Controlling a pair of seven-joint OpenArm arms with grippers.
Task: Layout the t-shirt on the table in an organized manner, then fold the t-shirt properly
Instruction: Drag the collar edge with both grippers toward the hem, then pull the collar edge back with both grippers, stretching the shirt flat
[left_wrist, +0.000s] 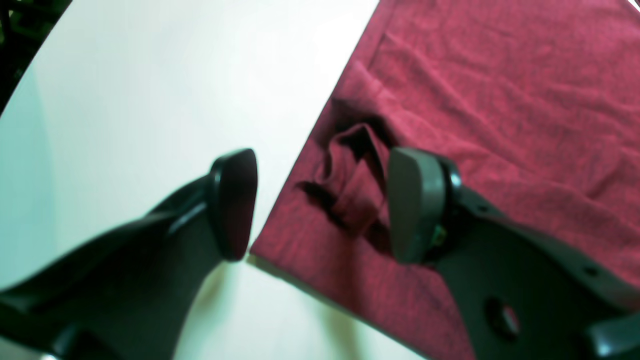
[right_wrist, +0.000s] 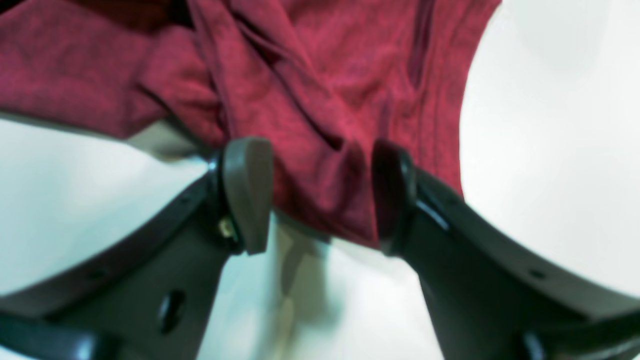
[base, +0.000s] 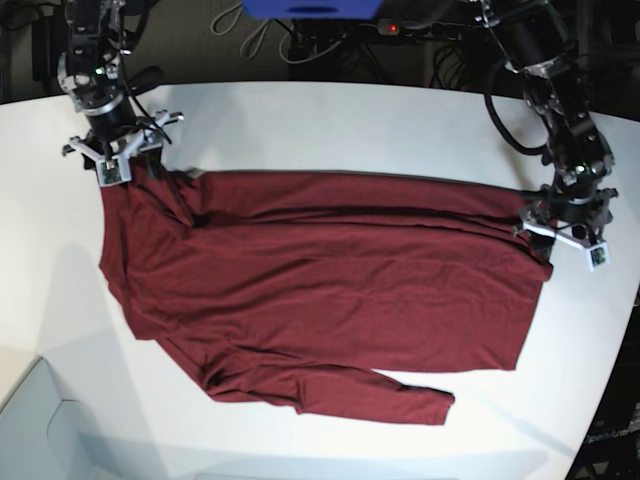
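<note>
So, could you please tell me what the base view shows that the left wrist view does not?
Only the base view shows the whole t-shirt spread out, with the sleeve at its near edge, the right pincer at one end and cables at the back. Only the left wrist view shows the left pincer up close, open, straddling a bunched fold at the shirt's corner. Both show the maroon cloth on the white table.

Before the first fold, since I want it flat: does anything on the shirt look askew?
Yes. The t-shirt isn't flat: fabric is bunched at the corner by the right gripper, and a small puckered fold sits at the edge by the left gripper.
</note>
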